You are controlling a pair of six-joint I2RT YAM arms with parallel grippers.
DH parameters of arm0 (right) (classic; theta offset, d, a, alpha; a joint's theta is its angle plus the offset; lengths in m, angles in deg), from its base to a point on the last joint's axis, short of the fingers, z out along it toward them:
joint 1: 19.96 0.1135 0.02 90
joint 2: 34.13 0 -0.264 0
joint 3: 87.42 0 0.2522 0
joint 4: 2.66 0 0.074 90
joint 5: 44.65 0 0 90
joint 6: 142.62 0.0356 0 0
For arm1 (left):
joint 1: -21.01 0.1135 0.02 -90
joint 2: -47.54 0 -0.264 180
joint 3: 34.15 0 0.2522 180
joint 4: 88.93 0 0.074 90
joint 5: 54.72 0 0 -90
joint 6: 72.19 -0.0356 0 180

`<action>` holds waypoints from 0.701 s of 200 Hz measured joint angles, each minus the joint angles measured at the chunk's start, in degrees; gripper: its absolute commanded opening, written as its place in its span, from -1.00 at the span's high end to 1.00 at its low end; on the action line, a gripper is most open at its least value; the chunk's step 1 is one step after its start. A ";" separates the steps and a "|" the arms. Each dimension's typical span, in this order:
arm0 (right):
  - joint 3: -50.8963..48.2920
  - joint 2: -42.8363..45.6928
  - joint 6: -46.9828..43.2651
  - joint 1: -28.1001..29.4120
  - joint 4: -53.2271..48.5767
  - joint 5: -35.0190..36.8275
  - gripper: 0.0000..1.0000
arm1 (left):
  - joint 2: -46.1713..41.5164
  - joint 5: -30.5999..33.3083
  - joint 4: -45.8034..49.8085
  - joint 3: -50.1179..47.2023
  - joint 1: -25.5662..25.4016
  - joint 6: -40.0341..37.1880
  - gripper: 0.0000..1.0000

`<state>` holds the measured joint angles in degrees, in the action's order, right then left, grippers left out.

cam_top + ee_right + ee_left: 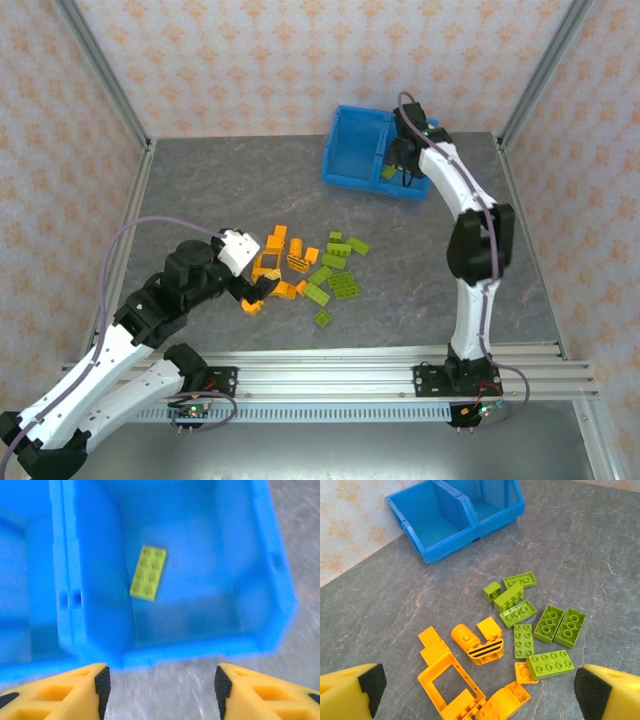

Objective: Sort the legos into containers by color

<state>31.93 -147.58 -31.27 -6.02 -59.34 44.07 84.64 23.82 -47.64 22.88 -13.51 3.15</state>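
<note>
- Your left gripper [482,690] is nearest. Its yellow fingers [350,692] are cut off by the bottom corners of the left wrist view. The jaws are spread wide with nothing between them.
- Below that gap, the orange window-frame brick [451,682] and an orange curved brick [505,702] run off the lower edge, so their near ends are hidden.
- From the top camera, the left gripper [255,295] overlaps the left end of the lego pile [310,270]. You cannot tell whether it touches a piece.
- The pile lies on the grey table [600,555], with orange pieces to the left and lime green plates and bricks [550,625] to the right.
- One small orange piece [524,672] is partly covered by a green eight-stud plate [551,664].
- The only marking is the black stripes on an orange curved piece [486,651].
- Farther off is the blue bin [445,545]. The top edge of the left wrist view cuts off its right compartment.
- Your right gripper [161,686] hangs over the bin's near wall. Its jaws are parted and hold nothing, and the fingers are cropped at the bottom. This view is smeared by blur.
- One lime green plate [148,572] lies flat on the right compartment's floor, nearer the divider [67,570] than the outer wall.
- The left compartment is cut off by the left edge of the right wrist view.
- In the top view, the right arm [470,230] covers part of the right compartment.
</note>
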 measured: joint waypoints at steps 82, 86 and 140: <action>-43.23 32.44 -12.44 12.37 10.21 -6.82 -0.36 | 1.44 -4.70 0.48 0.02 0.00 -3.87 -0.99; -44.13 32.39 -13.29 12.66 10.12 -7.23 -0.37 | 1.62 -5.14 0.55 0.02 0.00 -4.04 -0.99; -43.54 24.37 -23.37 15.32 8.61 -8.11 -0.45 | 2.69 -8.24 1.42 0.02 0.00 -6.08 -0.99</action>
<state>-11.61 -123.21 -54.64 9.30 -50.73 35.96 87.33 15.58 -46.22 22.90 -13.51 -2.92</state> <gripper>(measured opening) 0.713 0.997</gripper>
